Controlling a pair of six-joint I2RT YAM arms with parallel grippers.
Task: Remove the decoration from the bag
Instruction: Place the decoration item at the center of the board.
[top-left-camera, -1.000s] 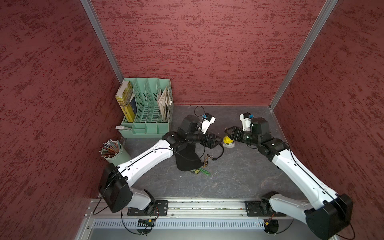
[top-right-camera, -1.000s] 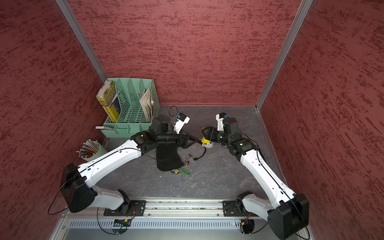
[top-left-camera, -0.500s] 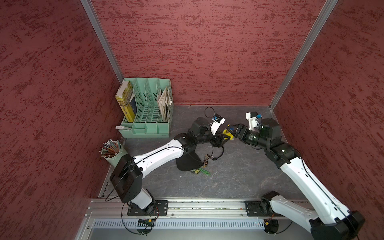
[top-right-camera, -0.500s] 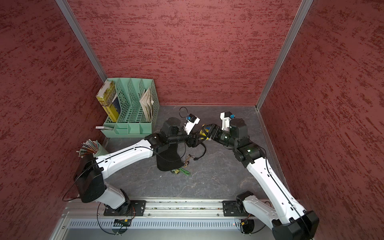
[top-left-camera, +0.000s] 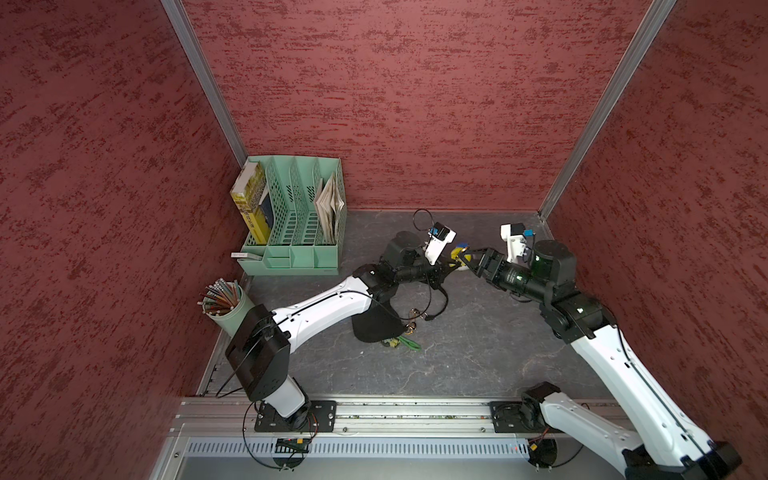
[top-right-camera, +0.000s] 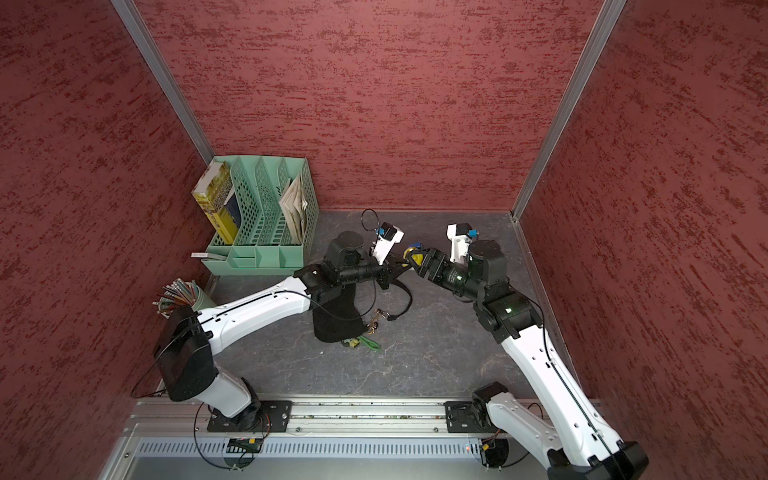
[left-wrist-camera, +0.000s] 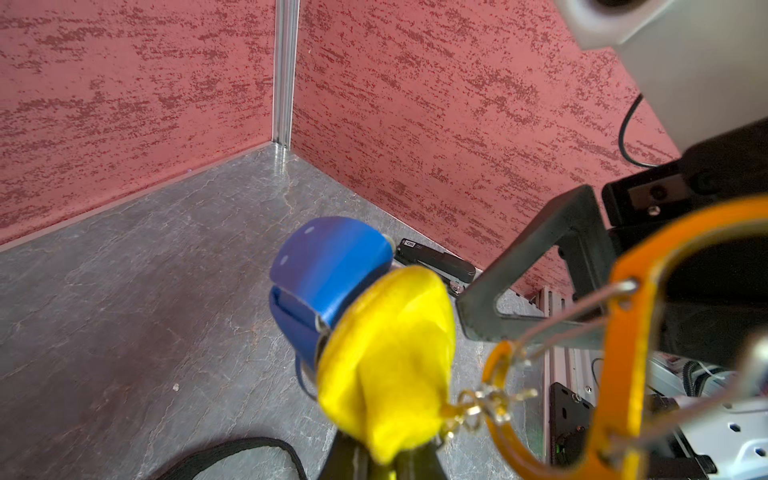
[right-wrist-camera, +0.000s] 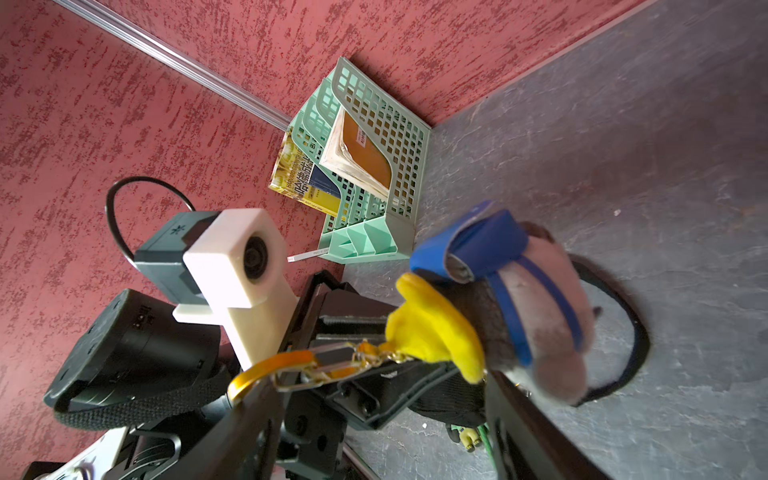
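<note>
1. The unhooking itself looks to be done. Both grippers are meeting at the decoration (left-wrist-camera: 374, 332), a yellow, blue and grey plush that is hanging from an orange carabiner (right-wrist-camera: 266, 368) by a short gold chain (right-wrist-camera: 365, 357).
2. The left gripper (top-right-camera: 400, 267) is pinching with its jaws together. In the left wrist view the yellow end of the plush is sitting right at its fingertips, so I judge it is clamped there, close to the chain.
3. The right gripper (top-left-camera: 468, 261) is facing it from the opposite side with its jaws well apart, straddling the plush. The plush is brushing one finger, but this gripper is not squeezing anything.
4. The bag (top-left-camera: 376, 326) is lying flat on the table (top-left-camera: 478, 353) behind the left gripper, partly under that arm's forearm. Its strap (right-wrist-camera: 124, 409) is lying loose on the table and is not hooked in the carabiner.
5. The next move is likely setting the decoration down away from the bag. Pulling on the soft plush no longer risks dragging the whole bag along.
</note>
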